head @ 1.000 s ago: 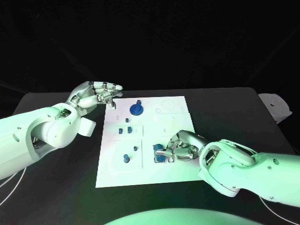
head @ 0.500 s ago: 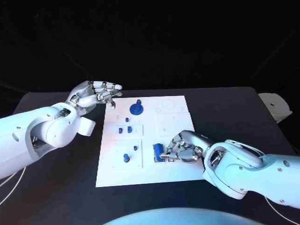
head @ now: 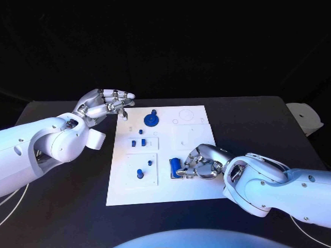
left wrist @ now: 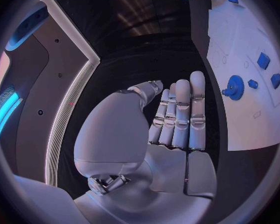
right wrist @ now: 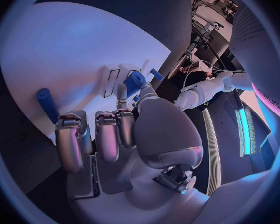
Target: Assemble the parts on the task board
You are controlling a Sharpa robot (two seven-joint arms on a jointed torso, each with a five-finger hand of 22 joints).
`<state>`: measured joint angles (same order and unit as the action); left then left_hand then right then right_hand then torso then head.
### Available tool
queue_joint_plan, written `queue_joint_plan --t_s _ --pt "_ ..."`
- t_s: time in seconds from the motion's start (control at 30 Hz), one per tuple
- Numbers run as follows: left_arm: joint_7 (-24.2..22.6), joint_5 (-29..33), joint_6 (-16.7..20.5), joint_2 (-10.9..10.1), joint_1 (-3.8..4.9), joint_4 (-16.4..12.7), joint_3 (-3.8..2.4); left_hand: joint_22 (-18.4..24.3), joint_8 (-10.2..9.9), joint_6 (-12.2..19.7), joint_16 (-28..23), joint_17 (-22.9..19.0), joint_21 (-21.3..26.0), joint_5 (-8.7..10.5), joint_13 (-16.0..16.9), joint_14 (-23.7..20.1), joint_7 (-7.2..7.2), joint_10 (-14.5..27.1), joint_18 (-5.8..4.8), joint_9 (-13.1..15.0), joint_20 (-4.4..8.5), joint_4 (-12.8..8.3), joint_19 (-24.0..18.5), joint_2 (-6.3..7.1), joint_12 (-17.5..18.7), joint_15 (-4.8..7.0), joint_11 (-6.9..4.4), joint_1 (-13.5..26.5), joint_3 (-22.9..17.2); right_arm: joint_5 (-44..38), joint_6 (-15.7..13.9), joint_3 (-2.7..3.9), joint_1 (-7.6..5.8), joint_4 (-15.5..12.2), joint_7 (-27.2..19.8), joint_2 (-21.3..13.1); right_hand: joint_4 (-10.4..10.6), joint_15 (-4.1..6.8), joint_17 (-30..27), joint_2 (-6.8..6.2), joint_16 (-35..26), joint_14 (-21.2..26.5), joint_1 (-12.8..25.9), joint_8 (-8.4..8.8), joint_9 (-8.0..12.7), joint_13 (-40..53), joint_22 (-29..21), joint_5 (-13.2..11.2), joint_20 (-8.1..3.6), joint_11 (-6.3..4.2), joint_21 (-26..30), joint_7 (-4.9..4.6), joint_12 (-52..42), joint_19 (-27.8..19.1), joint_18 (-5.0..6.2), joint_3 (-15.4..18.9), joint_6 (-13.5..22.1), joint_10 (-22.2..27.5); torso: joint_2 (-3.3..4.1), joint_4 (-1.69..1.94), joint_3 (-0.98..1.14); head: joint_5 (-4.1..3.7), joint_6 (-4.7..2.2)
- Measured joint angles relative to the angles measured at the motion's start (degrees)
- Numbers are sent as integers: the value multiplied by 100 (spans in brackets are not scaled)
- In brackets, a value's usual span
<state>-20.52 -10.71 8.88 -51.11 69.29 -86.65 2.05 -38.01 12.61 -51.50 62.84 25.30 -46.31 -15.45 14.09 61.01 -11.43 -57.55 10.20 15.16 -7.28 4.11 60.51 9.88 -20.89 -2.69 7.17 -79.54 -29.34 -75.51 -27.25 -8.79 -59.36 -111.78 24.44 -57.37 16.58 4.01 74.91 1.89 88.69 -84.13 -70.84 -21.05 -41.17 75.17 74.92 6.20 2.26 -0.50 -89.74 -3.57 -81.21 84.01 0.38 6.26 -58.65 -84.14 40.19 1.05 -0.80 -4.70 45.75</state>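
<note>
- Black table (head: 61, 206) carries the flat white task board (head: 187, 191) in its middle, and I see my two white arms coming in from both sides.
- On the near part of the board lies a small blue cylindrical peg (head: 174, 166), just beside the fingertips of my silver right hand (head: 197, 164); in the right wrist view the same peg (right wrist: 47, 104) lies flat on the white plate, ahead of the fingers (right wrist: 71, 139) and a little to their side.
- Its long axis runs roughly from the near edge toward the far edge of the board, so I judge the fingers must close across it, not along it.
- My right hand has the fingers curled downward over the board; I cannot tell if they already pinch the peg or only touch it.
- My silver left hand (head: 106, 106) hovers at the far left corner of the board, fingers together and holding nothing, beside the blue gear-shaped part (head: 150, 121).
- For the peg, the right hand is clearly the nearer one; the left hand is well apart from it.
</note>
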Motion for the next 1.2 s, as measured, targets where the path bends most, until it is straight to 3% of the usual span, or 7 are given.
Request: queue_joint_plan --t_s 0.17,0.53,0.83,0.9,1.07,1.2 --pt "4 0 -4 1 0 -1 0 0 26 0 17 -22 0 -38 7 -21 0 66 0 -13 0 29 0 -112 -58 21 -3 -51 -36 -7 57 -2 2 88 12 128 0 21 4 45 0 21 -45 -23 -7 -1 0 36 0 -19 0 19 -17 0 0 0 -20 20 -1 -2 -1 -3 12" --pt "37 -1 -50 -9 0 2 0 0 28 41 17 -33 0 -38 7 -21 -1 93 0 -21 0 15 0 -115 -89 21 10 -54 -49 1 188 -1 14 193 65 229 -9 20 3 58 0 22 -107 -23 -10 -1 -1 69 0 -14 0 19 -8 0 0 41 -20 27 -1 -12 3 -4 30" --pt "72 -9 -110 -23 0 -6 0 0 28 41 17 -41 0 -38 7 -21 -1 93 1 -21 0 0 0 -115 -89 21 10 -54 -63 -11 231 6 13 196 100 215 -48 19 2 -5 0 22 -428 -23 -22 10 -1 57 -23 -22 0 19 -11 -18 0 111 -19 19 -1 -12 9 2 43" --pt "76 -10 -120 -25 0 -11 0 0 28 41 17 -41 0 -38 6 -21 0 93 0 -21 0 0 0 -115 -89 21 10 -54 -63 -29 221 7 12 190 105 208 -48 18 2 -25 0 22 -462 -47 -22 14 -1 -104 -42 -22 0 19 -16 0 0 111 -20 18 -1 -12 10 2 43" --pt "79 -11 -132 -29 0 -12 0 0 28 41 17 -41 0 -38 6 -24 -1 92 0 -21 0 0 0 -115 -97 18 10 -54 -63 -64 131 3 15 140 103 125 -48 17 2 -2 0 21 -500 -47 -28 17 -1 -114 -42 -23 0 19 -22 0 0 111 -19 18 -1 -8 10 -8 43" --pt "81 -13 -135 -29 0 -11 0 -7 28 41 17 -55 0 -38 14 -42 -1 113 0 -28 0 -40 0 -84 -148 1 -11 -85 -104 25 -39 13 -86 81 -51 -69 -46 20 1 -23 0 18 -553 -47 -35 19 3 69 -42 -23 0 60 -20 0 0 109 21 18 -4 -10 10 -11 36"
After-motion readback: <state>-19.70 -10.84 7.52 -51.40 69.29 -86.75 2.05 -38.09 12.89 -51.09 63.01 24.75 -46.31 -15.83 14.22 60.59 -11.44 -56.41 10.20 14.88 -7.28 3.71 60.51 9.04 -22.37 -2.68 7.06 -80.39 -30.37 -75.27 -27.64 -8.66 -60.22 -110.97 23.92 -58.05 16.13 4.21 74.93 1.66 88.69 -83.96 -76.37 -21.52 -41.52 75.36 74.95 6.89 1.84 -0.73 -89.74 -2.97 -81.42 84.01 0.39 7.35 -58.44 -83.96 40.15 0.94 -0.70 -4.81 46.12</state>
